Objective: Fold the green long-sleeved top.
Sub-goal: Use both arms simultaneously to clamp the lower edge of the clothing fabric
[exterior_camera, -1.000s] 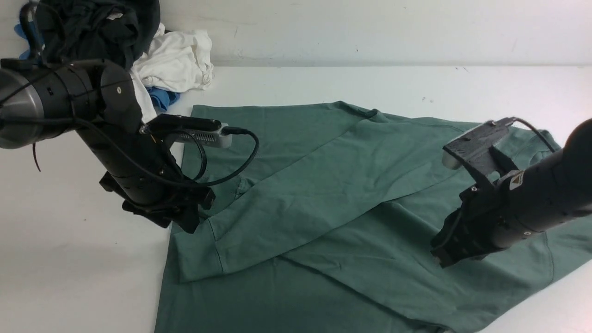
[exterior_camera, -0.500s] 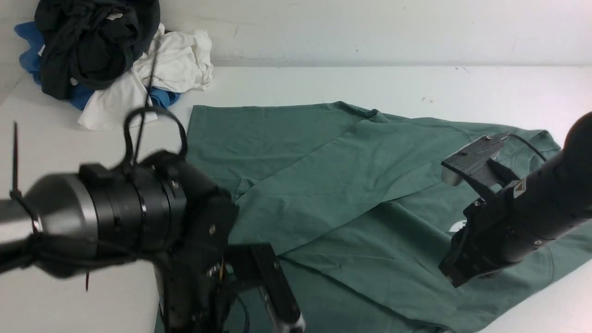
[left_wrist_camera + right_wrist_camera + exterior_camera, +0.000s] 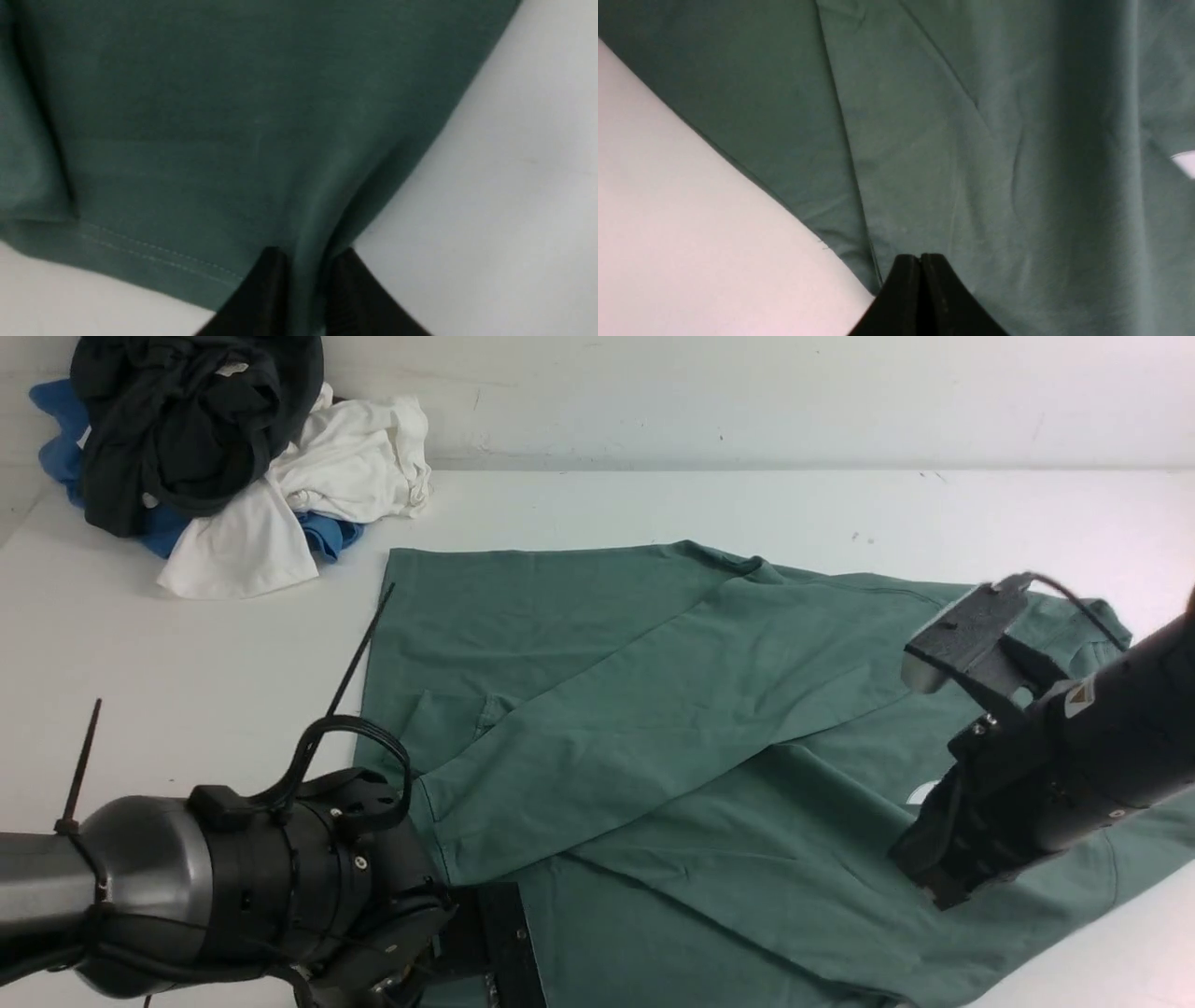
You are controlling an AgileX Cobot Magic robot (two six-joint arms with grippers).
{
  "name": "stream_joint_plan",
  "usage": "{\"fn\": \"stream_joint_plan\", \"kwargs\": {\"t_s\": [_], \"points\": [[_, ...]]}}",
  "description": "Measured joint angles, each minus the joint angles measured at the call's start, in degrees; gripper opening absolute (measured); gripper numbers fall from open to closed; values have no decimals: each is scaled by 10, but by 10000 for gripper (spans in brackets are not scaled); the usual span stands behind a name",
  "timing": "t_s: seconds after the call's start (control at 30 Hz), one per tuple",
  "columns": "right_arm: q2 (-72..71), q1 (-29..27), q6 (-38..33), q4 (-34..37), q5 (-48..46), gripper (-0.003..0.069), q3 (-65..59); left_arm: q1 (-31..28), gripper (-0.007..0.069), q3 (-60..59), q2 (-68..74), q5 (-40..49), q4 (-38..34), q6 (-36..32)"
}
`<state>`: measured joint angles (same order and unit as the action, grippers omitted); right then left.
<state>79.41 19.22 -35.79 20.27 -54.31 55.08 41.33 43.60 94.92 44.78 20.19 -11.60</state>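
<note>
In the front view, the green long-sleeved top (image 3: 747, 840), a large sage-green cotton garment, is seen spread flat on the white table (image 3: 653, 504), close beside a heap of black, white and blue garments (image 3: 215, 457) at the far left corner. One long sleeve (image 3: 653, 709) is laid diagonally across the body, so a first sleeve fold is judged done. The left arm (image 3: 233, 896) is lowered at the near left corner of the top, its fingers cut off by the frame. The right gripper (image 3: 934, 887) is held just above the right part of the top, near a small white logo (image 3: 922, 791).

In the left wrist view, a raised ridge of green cloth beside the stitched hem (image 3: 154, 254) is seen between the closing fingers of the left gripper (image 3: 308, 284); the top is judged not yet grasped there.

In the right wrist view, the right gripper is shown clenched, jaws pressed together with nothing between them, above the cloth near its edge.

The folding of the body is judged not yet done.
</note>
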Motion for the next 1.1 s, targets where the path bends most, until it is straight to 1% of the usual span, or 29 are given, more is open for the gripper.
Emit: {"fn": "stream_joint_plan", "kwargs": {"t_s": [0.03,0.07,0.1,0.17,0.27,0.4,0.47,0.5,0.53,0.57,0.6,0.63,0.67,0.7,0.77,0.83,0.9,0.97,1.03,1.07,1.1], "points": [[-6,0,0,-1,2,-10,0,0,71,0,1,1,1,9],[-25,0,-2,-3,8,-10,0,0,30,0,1,3,8,34],[-48,0,-2,-7,13,-10,0,-1,13,0,0,6,13,59],[-74,0,-2,-22,14,-10,0,-1,2,-1,-12,19,25,82],[-102,0,-3,-57,6,-10,-12,-9,2,-1,-46,39,48,94],[-110,0,-3,-114,-12,8,-72,-63,7,-1,-110,44,68,96],[-110,0,-3,-139,0,51,-118,-112,13,-2,-142,30,69,96],[-110,0,-3,-142,4,62,-128,-116,13,-2,-142,30,68,96],[-110,0,-3,-153,15,88,-146,-132,13,-2,-152,22,66,96],[-110,0,-3,-188,46,165,-187,-159,13,-2,-163,6,55,96],[-110,0,-3,-203,62,204,-197,-173,13,-2,-166,-2,49,96],[-110,0,-2,-228,90,268,-220,-183,13,-2,-169,-11,41,96],[-110,0,0,-239,110,310,-228,-189,13,-2,-170,-16,37,96],[-109,0,1,-246,115,321,-234,-192,13,-2,-170,-18,35,96],[-91,0,11,-283,187,444,-262,-200,13,-2,-170,-27,27,96],[-64,0,20,-302,228,489,-275,-199,13,-2,-170,-30,23,96],[-33,0,23,-316,255,499,-280,-199,13,-2,-170,-30,21,96],[1,0,24,-331,282,491,-280,-199,13,-2,-170,-30,20,96],[32,0,37,-346,326,450,-274,-199,13,-2,-170,-29,18,96],[35,0,39,-348,331,444,-274,-199,13,-2,-170,-27,18,96],[58,0,58,-357,368,380,-267,-199,13,1,-170,-21,15,96]]}}
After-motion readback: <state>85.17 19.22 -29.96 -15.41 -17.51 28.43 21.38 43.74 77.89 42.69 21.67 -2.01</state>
